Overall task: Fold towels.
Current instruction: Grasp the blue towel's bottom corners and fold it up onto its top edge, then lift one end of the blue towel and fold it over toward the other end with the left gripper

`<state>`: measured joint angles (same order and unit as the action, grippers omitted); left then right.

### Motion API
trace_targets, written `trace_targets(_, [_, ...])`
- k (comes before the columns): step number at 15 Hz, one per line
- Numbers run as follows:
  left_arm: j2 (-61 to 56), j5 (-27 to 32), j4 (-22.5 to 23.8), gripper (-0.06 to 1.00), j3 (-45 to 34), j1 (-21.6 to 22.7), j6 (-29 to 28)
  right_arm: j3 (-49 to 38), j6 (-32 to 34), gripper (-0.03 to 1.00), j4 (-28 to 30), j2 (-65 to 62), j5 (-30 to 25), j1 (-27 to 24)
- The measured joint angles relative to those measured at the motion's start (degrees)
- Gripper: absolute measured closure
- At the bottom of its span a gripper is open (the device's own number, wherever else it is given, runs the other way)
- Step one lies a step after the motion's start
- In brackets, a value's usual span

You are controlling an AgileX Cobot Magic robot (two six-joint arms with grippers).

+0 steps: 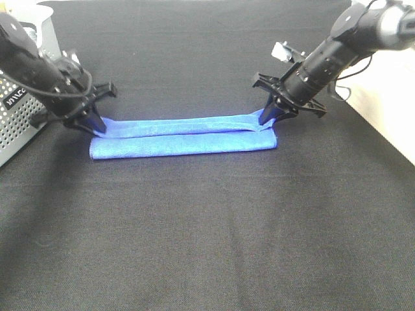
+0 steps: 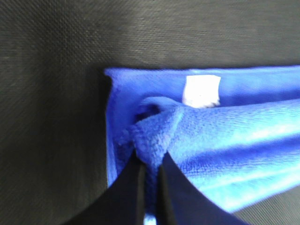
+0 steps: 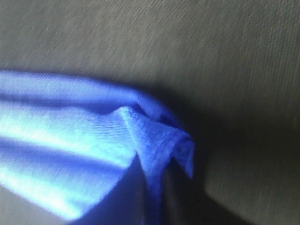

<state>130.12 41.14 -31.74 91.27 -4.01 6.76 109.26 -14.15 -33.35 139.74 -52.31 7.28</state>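
A blue towel (image 1: 185, 136) lies folded into a long narrow strip on the black tabletop. My left gripper (image 1: 98, 126) is shut on the towel's upper layer at its left end. In the left wrist view the towel (image 2: 225, 145) bunches between the dark fingers (image 2: 133, 187), and a white label (image 2: 201, 90) shows on the lower layer. My right gripper (image 1: 266, 118) is shut on the upper layer at the right end. In the right wrist view the towel (image 3: 75, 140) has a pinched corner between the fingertips (image 3: 157, 187). The held far edge is lifted slightly off the layer under it.
A grey perforated metal box (image 1: 16, 116) stands at the left table edge behind my left arm. The black cloth (image 1: 207, 233) covers the table. A pale floor strip (image 1: 389, 110) shows past the right edge.
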Motion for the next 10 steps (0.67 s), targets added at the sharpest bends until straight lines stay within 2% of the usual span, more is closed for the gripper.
trace_targets(1, [0.5, -0.1, -0.4, 0.78, 0.1, 0.0, 1.0, 0.5, 0.3, 0.72, 0.1, 0.4, 0.0, 0.0])
trace_targets(3, [0.5, -0.3, -0.5, 0.43, 0.2, 0.0, 3.0, 0.8, 0.7, 0.32, 0.2, 0.4, -1.3, 0.0])
trace_targets(4, [0.5, -0.5, -0.5, 0.26, 0.3, 0.0, 3.3, 0.9, 0.9, 0.2, 0.3, 0.4, -2.2, 0.0])
trace_targets(5, [0.5, -0.5, 0.3, 0.12, 0.3, 0.1, 3.4, 0.9, 1.3, 0.13, 0.5, 0.1, -4.2, 0.0])
trace_targets(8, [0.5, -0.5, 2.0, 0.07, 0.3, 0.2, 3.4, 0.9, 1.3, 0.1, 1.5, -0.6, -6.6, 0.0])
trace_targets(10, [1.1, -1.0, 0.6, 0.07, 0.3, 0.3, 3.4, 0.9, 1.3, 0.1, 2.6, -1.4, -7.4, 0.0])
